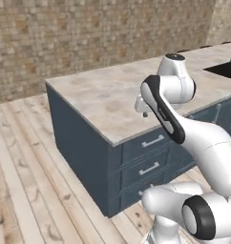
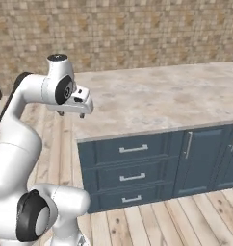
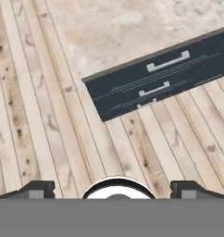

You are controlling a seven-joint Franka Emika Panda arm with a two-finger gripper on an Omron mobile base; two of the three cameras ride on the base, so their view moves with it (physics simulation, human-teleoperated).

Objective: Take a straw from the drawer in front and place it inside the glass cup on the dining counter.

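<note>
Bright even rendered light, soft faint shadows, slightly coarse detail

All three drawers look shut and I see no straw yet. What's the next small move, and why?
Probably turn the base to the right, with the arm held as it is. The jaws are open and hold nothing, the hand hangs over the floor just off the dining counter's corner, and the drawer fronts sit flush, so anything inside is hidden.

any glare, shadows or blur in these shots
Left base view: flat, even light, no glare on the dining counter, everything a bit soft. Right base view: same, drawer handles readable. Hand view: floor planks sharp, fingers dark at the bottom, no cast shadows visible.
</note>
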